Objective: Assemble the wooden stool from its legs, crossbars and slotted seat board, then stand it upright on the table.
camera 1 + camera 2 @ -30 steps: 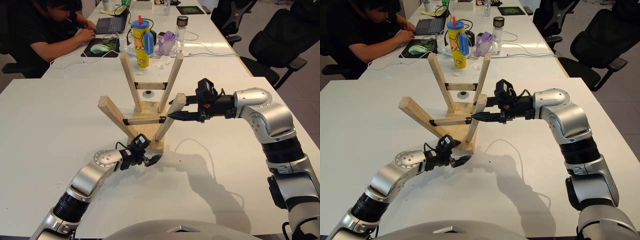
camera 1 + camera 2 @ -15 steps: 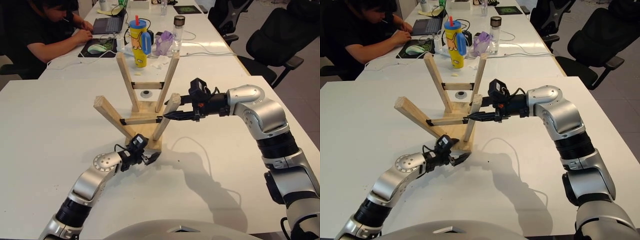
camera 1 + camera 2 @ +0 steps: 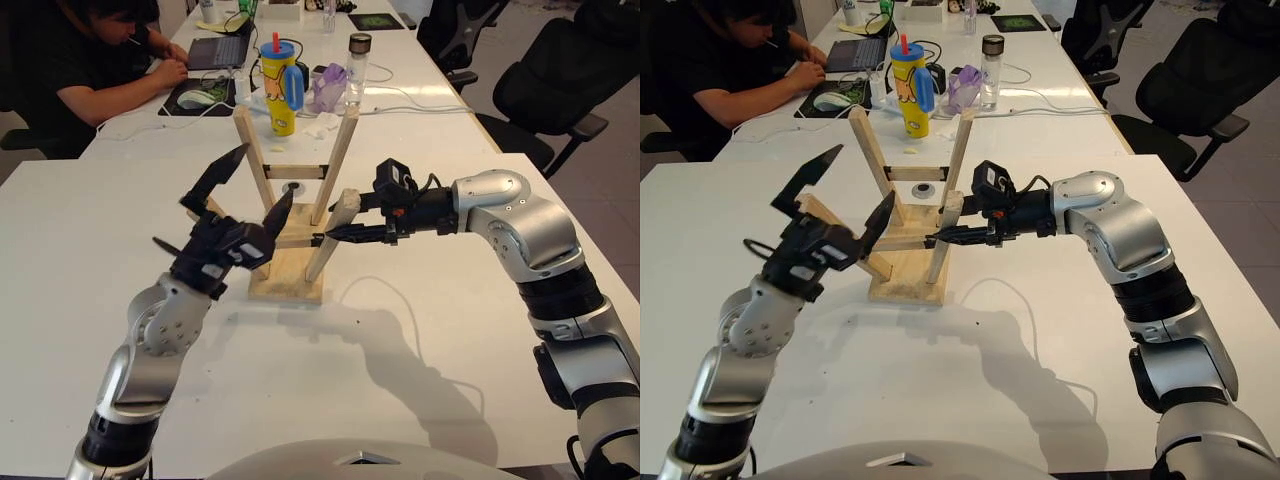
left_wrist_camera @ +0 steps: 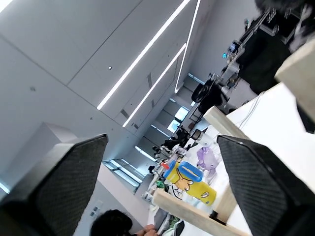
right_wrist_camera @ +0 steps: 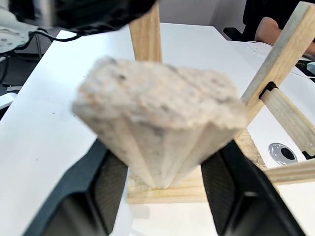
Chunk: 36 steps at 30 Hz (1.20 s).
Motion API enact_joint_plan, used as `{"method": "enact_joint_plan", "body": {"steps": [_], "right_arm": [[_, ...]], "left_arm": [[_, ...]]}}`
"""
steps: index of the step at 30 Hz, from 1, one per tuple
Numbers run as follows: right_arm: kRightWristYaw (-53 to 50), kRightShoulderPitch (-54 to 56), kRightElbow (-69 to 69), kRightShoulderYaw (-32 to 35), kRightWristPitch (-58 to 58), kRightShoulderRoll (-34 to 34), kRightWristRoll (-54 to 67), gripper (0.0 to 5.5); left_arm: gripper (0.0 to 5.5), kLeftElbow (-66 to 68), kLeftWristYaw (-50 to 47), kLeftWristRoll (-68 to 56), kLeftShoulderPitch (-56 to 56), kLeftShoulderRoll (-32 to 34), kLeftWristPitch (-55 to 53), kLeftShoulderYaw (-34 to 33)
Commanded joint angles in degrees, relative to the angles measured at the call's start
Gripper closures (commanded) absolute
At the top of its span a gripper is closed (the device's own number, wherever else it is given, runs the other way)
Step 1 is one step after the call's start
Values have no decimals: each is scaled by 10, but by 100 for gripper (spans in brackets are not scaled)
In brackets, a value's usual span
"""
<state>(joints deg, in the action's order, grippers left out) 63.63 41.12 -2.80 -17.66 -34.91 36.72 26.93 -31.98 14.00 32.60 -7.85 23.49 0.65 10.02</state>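
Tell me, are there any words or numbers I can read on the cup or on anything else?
No words or numbers can be read anywhere.
On the yellow cup: a cartoon picture; any print is too small to read.
On the bottle: nothing can be made out.
On the laptop: too small to read.
On the stool: bare wood, no marks.

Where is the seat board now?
In the left eye view, the seat board lies flat on the white table, at centre, beneath the upturned legs.
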Motion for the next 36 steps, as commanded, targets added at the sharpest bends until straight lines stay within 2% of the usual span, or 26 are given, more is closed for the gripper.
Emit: {"method": "enact_joint_plan", "body": {"steps": [1,4,8,12,15,19,20,21,23,26,27,30,36], "right_arm": [[-3,-40,35,-69,-34,-1,-60,346],[-1,-34,43,-77,-32,-3,-62,346],[1,-32,47,-80,-26,-3,-64,346],[1,-33,47,-77,-14,-7,-65,346],[-7,-33,54,-62,17,-23,-62,346],[-36,-39,62,6,79,-64,-30,346],[-45,-40,65,18,86,-70,-28,309],[-47,-41,66,26,93,-72,-30,303],[-59,-41,69,42,101,-81,-30,254],[-62,-41,63,58,107,-84,-30,200],[-63,-43,59,63,106,-83,-31,200],[-49,-83,23,72,76,-53,-24,197],[-45,-166,-40,127,5,-17,29,197]], "left_arm": [[139,71,52,92,-3,-5,-58,72],[139,120,113,123,37,15,-90,117],[139,133,128,129,31,17,-102,120],[139,83,67,60,-23,-39,-94,60],[139,13,21,-43,-54,-94,-72,-10],[139,-28,27,-197,19,-113,-22,-69],[139,-24,32,-205,54,-98,11,-72],[139,-14,32,-203,88,-81,53,-75],[139,37,42,-212,171,-49,137,-83],[139,78,57,-246,239,-28,196,-87],[139,80,62,-261,246,-28,199,-85],[174,96,92,-306,251,-28,181,-59],[266,155,127,-363,216,-51,21,-8]]}}
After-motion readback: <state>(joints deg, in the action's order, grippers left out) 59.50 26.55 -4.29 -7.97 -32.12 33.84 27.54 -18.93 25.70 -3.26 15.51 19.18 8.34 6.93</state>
